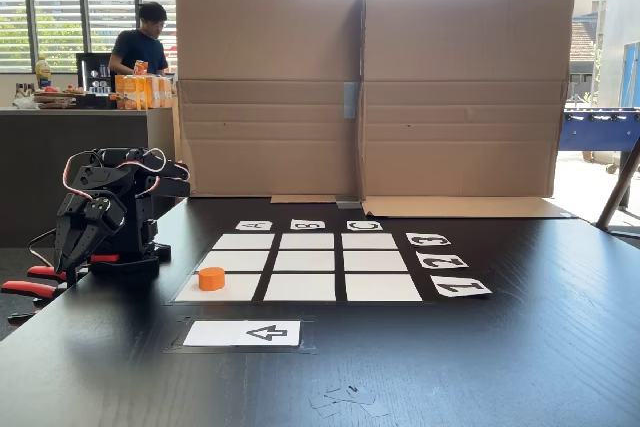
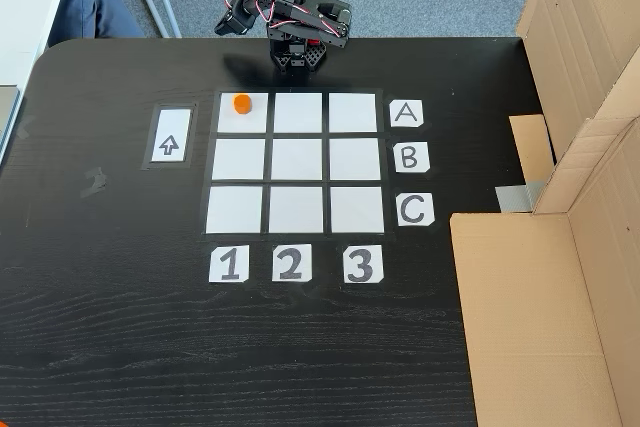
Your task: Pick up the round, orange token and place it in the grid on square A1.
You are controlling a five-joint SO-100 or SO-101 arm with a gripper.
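Observation:
The orange token (image 1: 211,278) (image 2: 241,103) stands flat on square A1 (image 1: 238,291) (image 2: 252,122), the corner cell of the grid (image 1: 306,263) (image 2: 296,159) in row A and column 1, nearest the arm. It sits towards that cell's edge closest to the arm. The black arm is folded up at its base beyond row A. Its gripper (image 1: 68,253) (image 2: 230,23) hangs down well clear of the token, holds nothing, and its fingers appear shut with no gap showing.
A white arrow card (image 1: 243,333) (image 2: 169,136) lies beside column 1. Label cards A, B, C and 1, 2, 3 edge the grid. A cardboard wall (image 1: 370,87) (image 2: 585,147) bounds the table's far side. Red-handled clamps (image 1: 30,282) hold the arm's base. A person (image 1: 140,42) stands behind a counter.

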